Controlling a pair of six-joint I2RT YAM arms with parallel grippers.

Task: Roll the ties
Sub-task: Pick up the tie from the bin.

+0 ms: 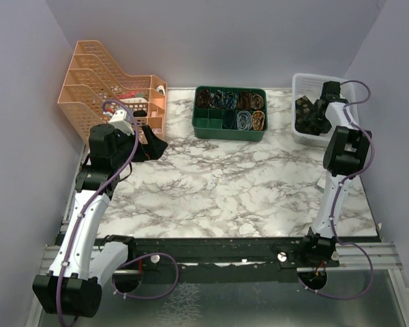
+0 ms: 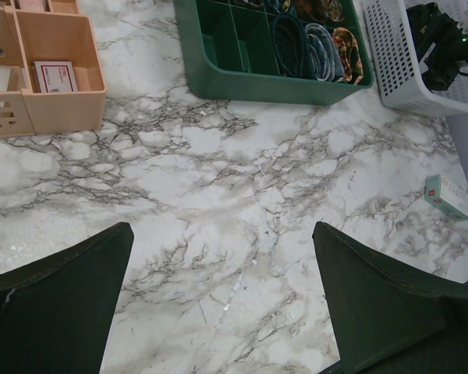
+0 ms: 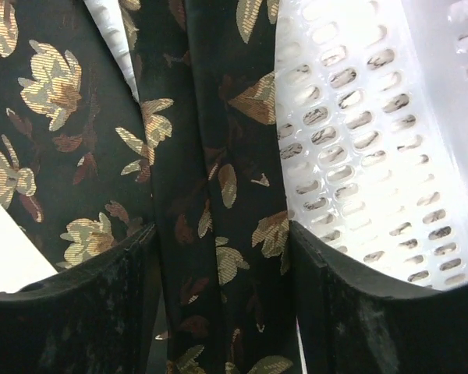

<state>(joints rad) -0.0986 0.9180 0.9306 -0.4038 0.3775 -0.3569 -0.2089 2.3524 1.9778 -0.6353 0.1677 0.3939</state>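
Status: early stage of one cycle, with part of the batch already complete. The green tray (image 1: pixel 228 135) at the back of the marble table (image 2: pixel 218 156) serves as the reference. Several of its compartments hold rolled ties (image 2: pixel 312 39), coiled and standing on edge. The two compartments at the tray's front left appear unfilled, so by this evidence more rolls are due. The tie (image 3: pixel 210 117) now being handled is black fabric with tan-gold leaf figures. It lies unrolled and bunched in the white basket (image 1: pixel 298 85) just right of the tray. The right gripper (image 3: pixel 222 230) is lowered into that basket, with one finger on each side of a folded strip of the tie. The fabric fills the gap between the jaws, but whether they clamp it or only flank it cannot be told. The left gripper (image 2: pixel 222 230) hangs over bare table to the left of the tray and nearer the arm bases, jaws spread wide and holding nothing. Remaining, as judged: lift the tie out of the basket, lay it flat on the open table in front of the tray, roll it from one end, and place the roll in a free compartment. No rolling of this tie has begun.
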